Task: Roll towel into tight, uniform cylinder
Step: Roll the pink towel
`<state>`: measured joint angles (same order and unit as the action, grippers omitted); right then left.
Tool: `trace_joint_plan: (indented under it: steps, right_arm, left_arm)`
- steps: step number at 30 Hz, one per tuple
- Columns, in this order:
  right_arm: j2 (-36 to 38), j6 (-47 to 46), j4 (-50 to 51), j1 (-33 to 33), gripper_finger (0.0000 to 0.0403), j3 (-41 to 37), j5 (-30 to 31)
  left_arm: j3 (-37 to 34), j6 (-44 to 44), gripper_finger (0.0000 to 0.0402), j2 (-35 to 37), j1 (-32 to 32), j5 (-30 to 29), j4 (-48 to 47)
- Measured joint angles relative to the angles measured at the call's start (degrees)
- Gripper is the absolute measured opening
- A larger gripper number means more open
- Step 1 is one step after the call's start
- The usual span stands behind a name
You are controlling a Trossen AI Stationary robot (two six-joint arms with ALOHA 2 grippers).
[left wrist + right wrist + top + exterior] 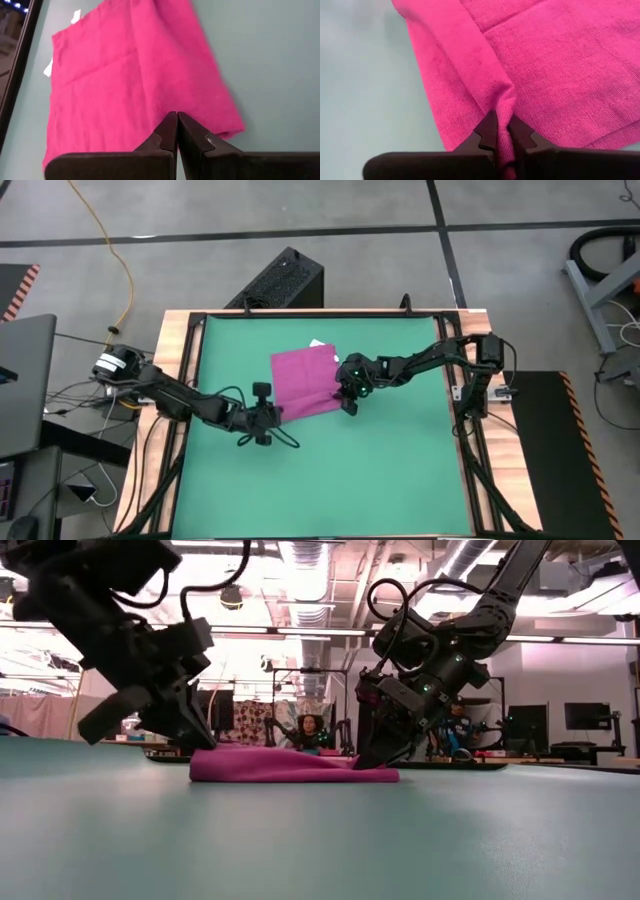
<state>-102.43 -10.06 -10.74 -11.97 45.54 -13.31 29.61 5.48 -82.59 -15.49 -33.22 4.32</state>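
The magenta-pink towel [304, 382] lies spread flat on the green mat [400, 470], with its white tag [318, 343] at the far edge. My left gripper [272, 415] is shut at the towel's near left corner, and its tips [177, 116] stand over the cloth. My right gripper [347, 402] is shut on the towel at its near right corner. In the low view the towel [290, 766] is a low flat heap between the left gripper [190, 740] and the right gripper [372, 758]. No rolled cylinder shows. My left gripper has its shut fingertips [170, 125] above the towel near its near edge [150, 130], slanting down from the table's left. No cloth shows between the fingers. The towel lies flat there. My right gripper pinches a raised pucker of cloth [504, 102] between its two fingers, just inside the towel's near right edge. The fingers slant down from the table's right. A narrow folded strip [450, 75] runs beside the pinch, and the rest of the towel lies on the mat.
A wooden frame [180, 350] borders the mat. A black box [285, 278] stands beyond the far edge, and cables [100, 380] lie at the left. The near half of the mat holds nothing. A person [308, 730] sits in the room behind.
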Motion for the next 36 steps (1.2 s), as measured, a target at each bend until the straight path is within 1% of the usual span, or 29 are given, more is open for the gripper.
trace_joint_plan:
  steps: [4,9,13,16,21,25,29,31,34,36]
  right_arm:
    - [0.00,0.10,-0.37,0.02,0.0035,-0.02,0.95]
    - [0.01,0.94,-0.87,0.09,0.0035,-0.02,1.02]
    - [0.44,1.24,-0.81,0.11,0.0037,-0.04,1.27]
    - [1.55,1.51,0.21,0.11,0.0050,-0.14,1.65]
    - [4.81,1.52,3.16,0.23,0.0085,-0.17,2.78]
    - [6.50,1.53,3.55,0.44,0.0106,-0.17,3.12]
    - [6.91,1.55,4.30,0.37,0.0119,-0.13,3.12]
    - [6.91,1.79,5.16,0.37,0.0122,-0.13,3.52]
    - [7.35,3.58,6.12,0.38,0.0123,-0.11,4.85]
    - [7.73,4.35,6.26,0.22,0.0123,-0.10,4.90]
  left_arm:
    - [-1.35,-0.50,0.0000,0.00,1.62,1.30,0.81]
    - [-4.09,-0.06,0.0000,0.00,2.80,3.06,7.17]
    - [-4.59,-0.22,0.0000,0.00,3.13,3.45,8.29]
    - [-4.59,-0.19,0.0000,0.00,3.13,3.49,8.53]
    - [-4.59,-0.18,0.0000,0.00,3.13,3.97,8.96]
    - [-4.59,0.43,0.0000,0.00,3.09,3.95,10.04]
    - [-4.51,3.14,0.0000,0.28,1.63,2.54,15.95]
    - [-4.05,4.72,0.0000,0.33,1.23,1.79,17.43]
    - [-3.98,4.98,0.0000,0.14,1.57,1.45,17.71]
    - [-4.01,4.18,0.0000,-0.06,2.01,2.55,17.44]
